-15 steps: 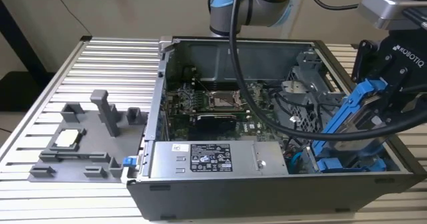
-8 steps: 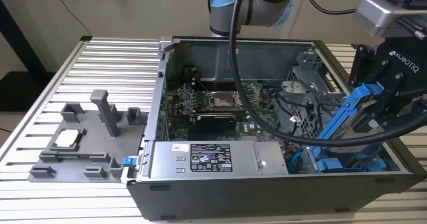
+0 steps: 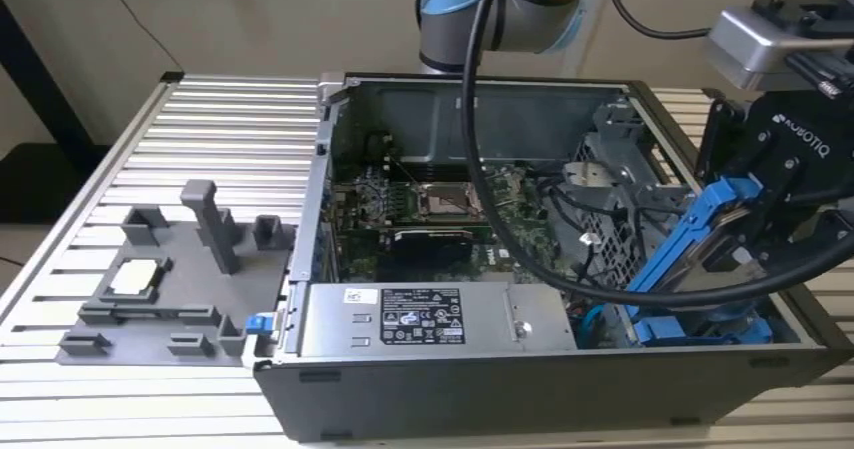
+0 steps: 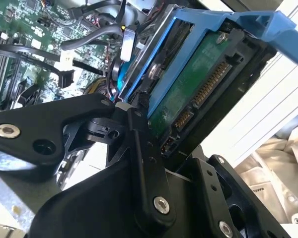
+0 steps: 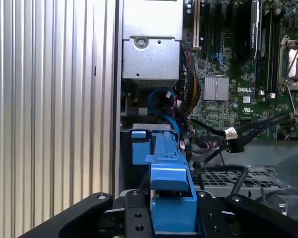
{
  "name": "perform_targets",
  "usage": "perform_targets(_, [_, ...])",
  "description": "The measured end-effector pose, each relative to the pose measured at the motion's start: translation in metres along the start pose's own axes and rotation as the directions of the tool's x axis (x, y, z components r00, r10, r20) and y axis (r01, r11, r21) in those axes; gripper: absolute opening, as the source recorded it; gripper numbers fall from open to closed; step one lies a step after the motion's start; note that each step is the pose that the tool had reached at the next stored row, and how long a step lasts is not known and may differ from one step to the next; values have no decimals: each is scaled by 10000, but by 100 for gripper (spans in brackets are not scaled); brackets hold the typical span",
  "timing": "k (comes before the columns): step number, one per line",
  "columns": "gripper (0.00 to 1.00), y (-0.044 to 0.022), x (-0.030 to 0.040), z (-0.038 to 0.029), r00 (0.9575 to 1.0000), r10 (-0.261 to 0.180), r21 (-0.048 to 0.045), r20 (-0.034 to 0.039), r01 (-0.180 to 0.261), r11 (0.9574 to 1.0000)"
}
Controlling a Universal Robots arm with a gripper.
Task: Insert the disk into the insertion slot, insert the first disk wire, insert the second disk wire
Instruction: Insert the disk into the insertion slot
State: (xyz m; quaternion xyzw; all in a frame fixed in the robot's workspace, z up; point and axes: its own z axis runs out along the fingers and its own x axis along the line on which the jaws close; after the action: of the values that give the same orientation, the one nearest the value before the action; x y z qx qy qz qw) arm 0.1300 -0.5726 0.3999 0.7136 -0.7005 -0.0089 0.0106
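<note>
Above the open computer case's [image 3: 400,409] corner at the exterior view's right, the hand [image 3: 745,237] is clamped on the disk [image 3: 678,261] — its blue carrier pinched between the fingers [image 5: 207,218] in the first wrist view. The disk hangs steeply tilted, lower end inside the case, near the perforated insertion slot [image 3: 603,241] — not seated.

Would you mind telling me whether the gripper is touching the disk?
Touching. In the first wrist view the gripper has its black fingers against both sides of the disk, on its blue carrier, with no gap.
</note>
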Motion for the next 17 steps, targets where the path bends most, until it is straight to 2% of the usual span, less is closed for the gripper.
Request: perform_targets(17, [33, -37, -1, 291, 10000, -1, 1, -1, 1, 10000])
